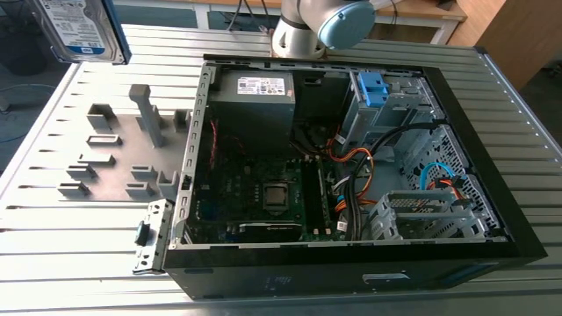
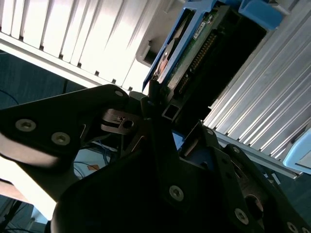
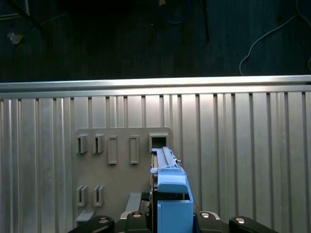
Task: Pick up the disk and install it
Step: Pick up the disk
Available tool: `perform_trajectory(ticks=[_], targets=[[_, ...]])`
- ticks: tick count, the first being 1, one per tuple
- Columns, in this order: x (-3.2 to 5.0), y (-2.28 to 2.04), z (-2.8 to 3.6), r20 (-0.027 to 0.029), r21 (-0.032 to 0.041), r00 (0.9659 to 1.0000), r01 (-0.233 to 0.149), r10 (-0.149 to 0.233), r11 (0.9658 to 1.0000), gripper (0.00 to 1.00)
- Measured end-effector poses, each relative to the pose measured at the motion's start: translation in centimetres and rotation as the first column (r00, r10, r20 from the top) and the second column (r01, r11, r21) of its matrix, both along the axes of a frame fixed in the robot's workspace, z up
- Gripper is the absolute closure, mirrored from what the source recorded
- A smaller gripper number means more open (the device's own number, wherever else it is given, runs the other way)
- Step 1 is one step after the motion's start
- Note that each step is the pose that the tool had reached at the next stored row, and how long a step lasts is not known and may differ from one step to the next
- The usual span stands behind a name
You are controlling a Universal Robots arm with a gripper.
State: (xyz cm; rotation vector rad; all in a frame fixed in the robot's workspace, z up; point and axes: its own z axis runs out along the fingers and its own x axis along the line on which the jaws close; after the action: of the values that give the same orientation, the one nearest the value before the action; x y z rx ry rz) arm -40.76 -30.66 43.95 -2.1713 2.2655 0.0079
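Note:
The disk (image 1: 79,29), a silver drive with a white-and-blue label in a blue frame, hangs in the air at the exterior view's upper left, above the slatted table. In the second wrist view my gripper (image 2: 158,104) is shut on the disk (image 2: 187,46), its black fingers (image 2: 154,92) clamping the drive's lower edge. The first wrist view looks down the disk (image 3: 170,189) edge-on, blue frame uppermost, held over the grey fixture plate (image 3: 121,160).
An open black computer case (image 1: 518,217) lies on the aluminium table (image 1: 70,224), with a motherboard, cables, a metal drive cage (image 1: 422,214) and a blue clip (image 1: 373,89) by the bays. The grey fixture plate (image 1: 123,155) with upright slots sits to its left. The arm's base (image 1: 299,33) stands behind.

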Motion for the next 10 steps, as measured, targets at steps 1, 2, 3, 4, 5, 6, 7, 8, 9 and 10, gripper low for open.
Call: perform_trajectory(ticks=[1,2,3,4,5,6,7,8,9,10], targets=[[0.00,0.00,0.09,0.0000,0.0000,1.0000,0.000,0.000,1.0000,0.64],[0.00,0.00,0.16,0.0001,0.0000,1.0000,0.000,0.000,1.0000,0.64],[0.00,0.00,0.31,0.0000,0.0000,1.0000,0.000,0.000,1.0000,0.64],[0.00,0.00,0.38,0.0001,0.0000,1.0000,0.000,0.000,1.0000,0.64],[0.00,0.00,0.45,0.0001,0.0000,1.0000,0.000,0.000,1.0000,0.64],[0.00,0.00,0.52,0.0000,0.0000,1.0000,0.000,0.000,1.0000,0.64],[0.00,0.00,0.60,0.0001,0.0000,1.0000,0.000,0.000,1.0000,0.64],[0.00,0.00,0.67,0.0000,0.0000,1.0000,0.000,0.000,1.0000,0.64],[0.00,0.00,0.74,0.0001,0.0000,1.0000,0.000,0.000,1.0000,0.64],[0.00,0.00,0.81,0.0000,0.0000,1.0000,0.000,0.000,1.0000,0.64]])
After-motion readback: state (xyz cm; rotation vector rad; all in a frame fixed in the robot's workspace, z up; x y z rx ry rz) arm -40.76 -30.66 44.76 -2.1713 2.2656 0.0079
